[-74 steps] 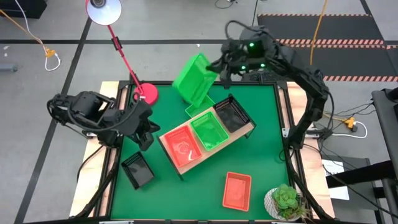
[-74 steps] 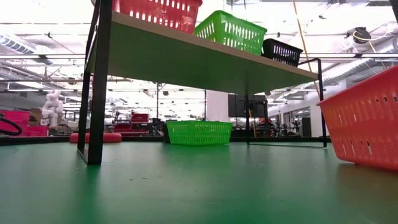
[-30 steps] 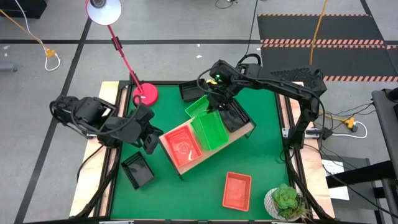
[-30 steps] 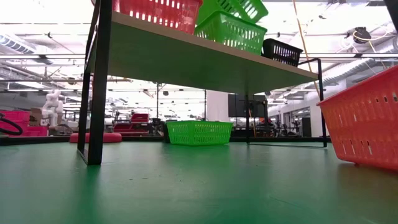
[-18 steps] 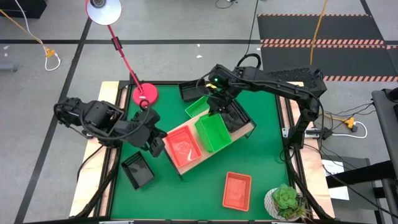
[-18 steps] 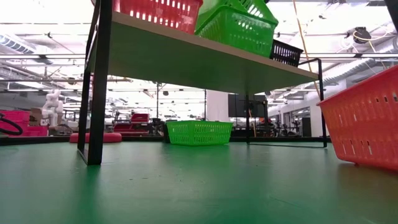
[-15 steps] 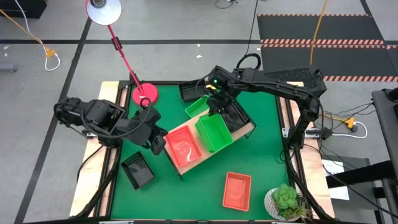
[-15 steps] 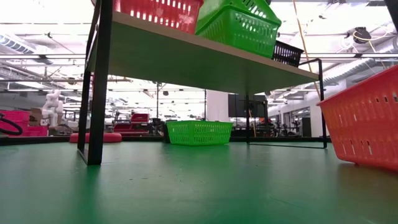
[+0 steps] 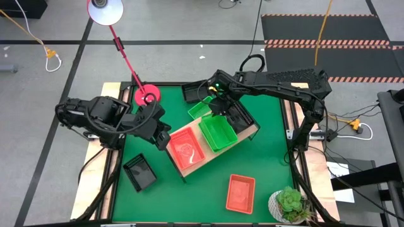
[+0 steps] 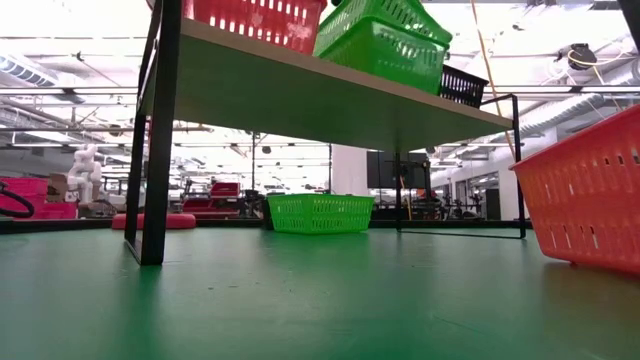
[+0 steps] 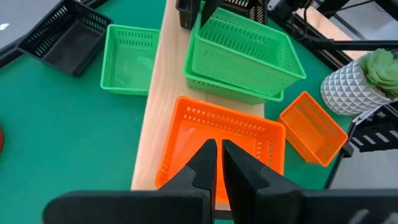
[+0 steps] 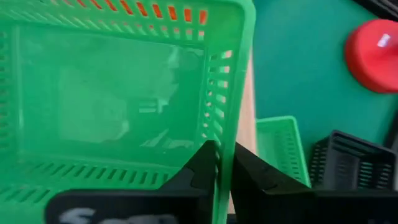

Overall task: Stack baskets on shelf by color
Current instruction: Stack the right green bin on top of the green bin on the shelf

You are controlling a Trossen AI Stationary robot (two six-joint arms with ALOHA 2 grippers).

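The right gripper (image 9: 215, 108) pinches the rim of a green basket (image 9: 218, 132) nested in another at the middle of the shelf (image 9: 183, 165). The left gripper (image 9: 163, 137), fingers together and holding nothing, hovers at the shelf's end by the orange-red basket (image 9: 187, 149). Open green mat (image 9: 183, 202) lies along the tabletop's front edge, beside a loose orange-red basket (image 9: 240, 193).

- A grey floor (image 9: 57, 75) is surrounding the green table (image 9: 265, 157).
- A red lamp (image 9: 106, 11) is standing on the table.
- Black mats (image 9: 315, 28) are lying beyond it.
- Ceiling lights (image 10: 60, 20) are glowing overhead.
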